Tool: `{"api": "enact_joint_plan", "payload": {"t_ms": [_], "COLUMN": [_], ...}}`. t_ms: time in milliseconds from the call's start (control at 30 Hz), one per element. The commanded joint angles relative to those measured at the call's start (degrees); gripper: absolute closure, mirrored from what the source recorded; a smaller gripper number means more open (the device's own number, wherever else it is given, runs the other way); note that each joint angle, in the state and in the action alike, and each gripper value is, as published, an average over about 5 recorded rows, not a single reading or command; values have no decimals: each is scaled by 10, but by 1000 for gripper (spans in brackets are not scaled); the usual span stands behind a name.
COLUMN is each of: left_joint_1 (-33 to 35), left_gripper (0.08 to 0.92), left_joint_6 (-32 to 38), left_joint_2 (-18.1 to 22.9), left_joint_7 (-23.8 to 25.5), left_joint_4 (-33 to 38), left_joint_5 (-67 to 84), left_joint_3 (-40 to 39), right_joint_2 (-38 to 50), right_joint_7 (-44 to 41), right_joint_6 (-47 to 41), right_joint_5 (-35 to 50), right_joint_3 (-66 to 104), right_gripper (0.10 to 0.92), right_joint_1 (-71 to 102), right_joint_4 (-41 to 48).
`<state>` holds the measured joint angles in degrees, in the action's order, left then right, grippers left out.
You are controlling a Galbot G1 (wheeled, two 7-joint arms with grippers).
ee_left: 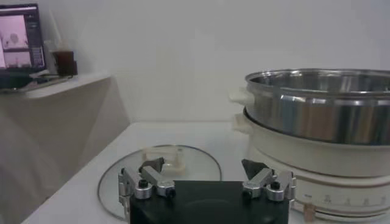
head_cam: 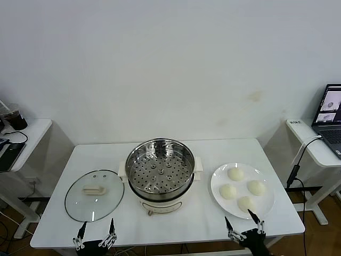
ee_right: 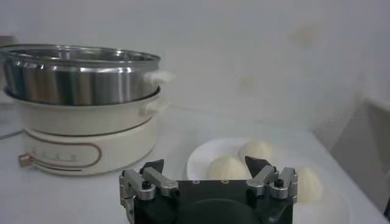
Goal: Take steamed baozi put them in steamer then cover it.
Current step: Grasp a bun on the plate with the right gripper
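Four cream-white baozi (head_cam: 242,189) lie on a flat white plate (head_cam: 267,203) at the table's right; the right wrist view shows some of them (ee_right: 226,167). The steel steamer (head_cam: 160,166) on its cream base stands mid-table, uncovered, its perforated tray bare. It shows in the left wrist view (ee_left: 320,109) and the right wrist view (ee_right: 79,76). The glass cover (head_cam: 95,194) with its cream handle lies flat at the left, also in the left wrist view (ee_left: 159,170). My left gripper (head_cam: 96,230) is open at the front edge before the cover. My right gripper (head_cam: 244,225) is open at the front edge before the plate.
A side table with a laptop (head_cam: 330,120) stands at the right, with a cable hanging from it (head_cam: 296,165). Another side table with a dark cup (head_cam: 15,118) stands at the left. A white wall lies behind the table.
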<state>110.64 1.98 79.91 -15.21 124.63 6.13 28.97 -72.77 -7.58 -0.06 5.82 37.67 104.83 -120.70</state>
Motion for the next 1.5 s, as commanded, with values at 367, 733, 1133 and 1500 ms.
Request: {"api": "enact_joint_plan", "payload": {"t_ms": [367,733,1133,1500], "left_joint_1": [-27,-23,-26,-40], "left_gripper": [177,177,177,177], "left_joint_6": [-120,-118,-117,-123], "left_joint_2": [-22,-16,-13,-12], "left_joint_7": [48,57,60,61], "left_joint_4": [46,55,54,62], "left_joint_5": [-107,-141,-165,-167], "left_joint_3": [4,-3,-2,7], "right_joint_2": [197,420,449,308], "right_joint_7": [-88,-274,-461,-573], "right_joint_6": [-52,-74,-63,-55], "right_joint_5": [-377,-346,-189,-205], "right_joint_3": [90,-40,-490,-752], "right_gripper": [203,203,203,203], "right_joint_1": [-141,-346,-810,-1029], "right_joint_4": [53,194,377,546]}}
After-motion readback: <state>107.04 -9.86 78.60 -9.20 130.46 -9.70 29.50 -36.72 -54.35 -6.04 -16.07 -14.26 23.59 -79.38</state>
